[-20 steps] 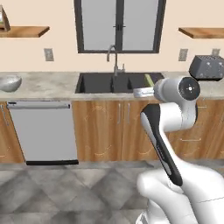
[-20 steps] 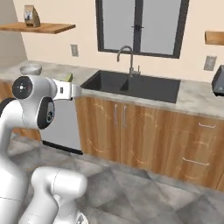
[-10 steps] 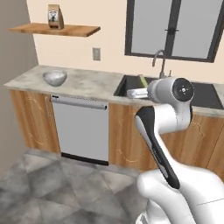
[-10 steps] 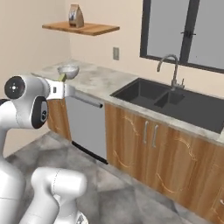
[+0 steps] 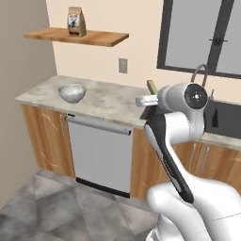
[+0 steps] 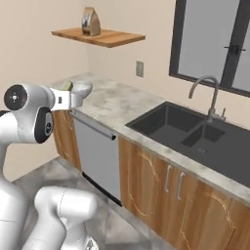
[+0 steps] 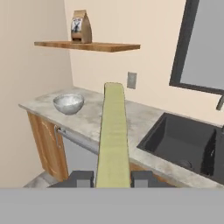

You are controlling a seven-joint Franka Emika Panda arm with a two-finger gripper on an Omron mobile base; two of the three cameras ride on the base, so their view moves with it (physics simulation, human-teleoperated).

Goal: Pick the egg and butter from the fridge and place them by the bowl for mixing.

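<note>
Claw is pinched on the butter, gripping the stick at its near end; its long axis runs straight out along the claw's line of sight, free end pointing forward and up. The bowl sits on the surface near the left end, ahead and to the left of the stick in the hand view, well apart from it. From the left base view the butter's tip pokes up behind the wrist, with the bowl off to the left over the dishwasher (sink lies on the opposite side). Judgement: the carry needs to swing left and descend beside the bowl, laying the stick flat.
</note>
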